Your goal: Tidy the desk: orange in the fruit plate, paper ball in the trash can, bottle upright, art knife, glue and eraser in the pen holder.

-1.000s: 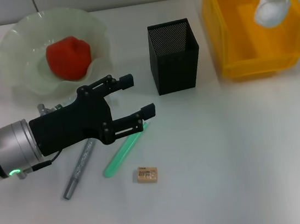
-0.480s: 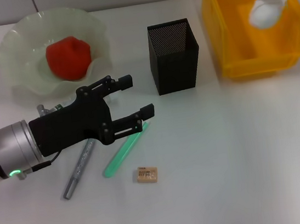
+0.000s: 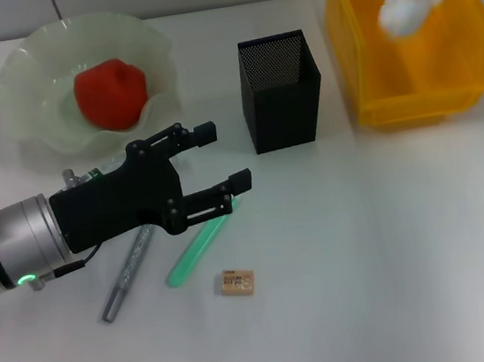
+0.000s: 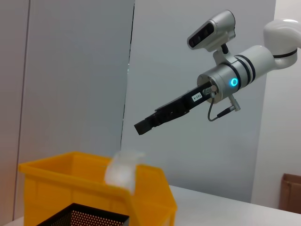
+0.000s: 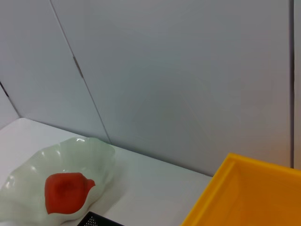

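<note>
Left gripper (image 3: 221,157) hangs over the white desk (image 3: 394,250) w/ fingers spread, holding nothing, just in front of the fruit plate (image 3: 14,77); orange (image 3: 110,93) sits in that plate. Right gripper (image 4: 146,125) is above the trash can (image 3: 419,100), fingers' state can't tell. Paper ball (image 3: 408,4) is inside the can's opening, apart from the gripper. Pen holder (image 3: 280,91) stands left of the can; eraser (image 3: 237,282), green stick (image 3: 195,248) & grey pen (image 3: 127,274) lie in front of the holder. Pale grey wall panels (image 5: 188,70) behind.

Left gripper (image 3: 221,157) low at near left, jaws spread wide, empty. Right gripper (image 4: 143,126) raised at far right, slanting downward.
</note>
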